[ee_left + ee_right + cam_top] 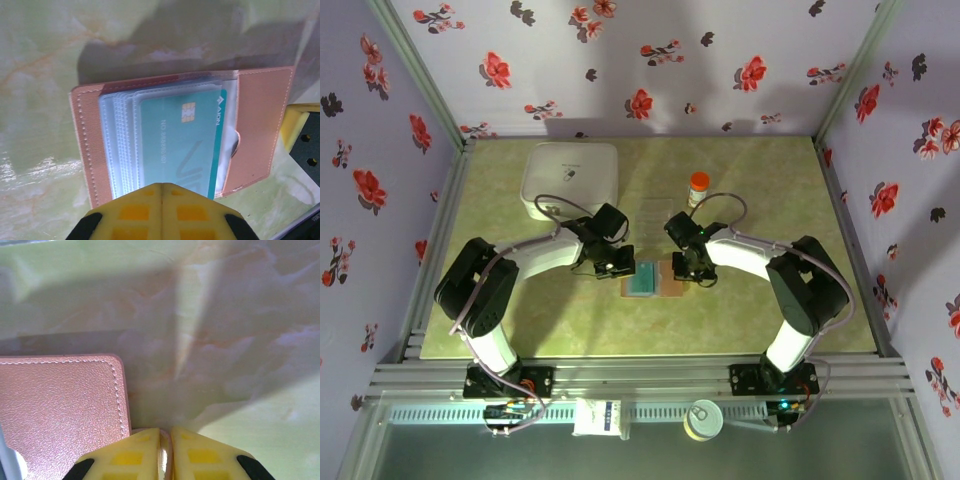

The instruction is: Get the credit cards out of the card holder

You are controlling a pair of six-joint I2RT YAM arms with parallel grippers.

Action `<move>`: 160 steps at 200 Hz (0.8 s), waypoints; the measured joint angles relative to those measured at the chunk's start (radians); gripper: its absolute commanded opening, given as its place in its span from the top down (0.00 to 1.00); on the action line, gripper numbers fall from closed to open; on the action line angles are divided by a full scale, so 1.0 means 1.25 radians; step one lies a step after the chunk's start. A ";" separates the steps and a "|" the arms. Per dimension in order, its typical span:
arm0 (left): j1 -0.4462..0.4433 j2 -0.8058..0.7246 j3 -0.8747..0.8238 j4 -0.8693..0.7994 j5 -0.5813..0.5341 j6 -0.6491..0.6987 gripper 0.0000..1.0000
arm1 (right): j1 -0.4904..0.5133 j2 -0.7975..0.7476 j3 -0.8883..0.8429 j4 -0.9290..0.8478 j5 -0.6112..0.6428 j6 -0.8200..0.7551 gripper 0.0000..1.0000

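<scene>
Pinching card holder [60,410] corner: right tool [165,450]; left tool [161,210] fully closed at edge of credit card [180,145].

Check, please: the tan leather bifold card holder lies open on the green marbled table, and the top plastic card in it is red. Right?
Wrong colour: the top plastic card is teal, not red, as the left wrist view shows. The tan card holder does lie open on the green marbled table.

White arms [535,255] with black joints, yellow fingers [130,210].
</scene>
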 measured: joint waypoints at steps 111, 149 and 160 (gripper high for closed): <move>0.000 0.000 0.031 -0.043 -0.019 0.028 1.00 | 0.031 -0.119 0.105 -0.144 0.054 -0.001 0.61; 0.000 0.000 0.032 -0.046 -0.025 0.030 1.00 | 0.066 -0.138 0.156 -0.135 0.021 0.001 0.57; 0.000 0.000 0.032 -0.046 -0.027 0.030 1.00 | 0.069 -0.134 0.155 -0.117 -0.012 0.004 0.55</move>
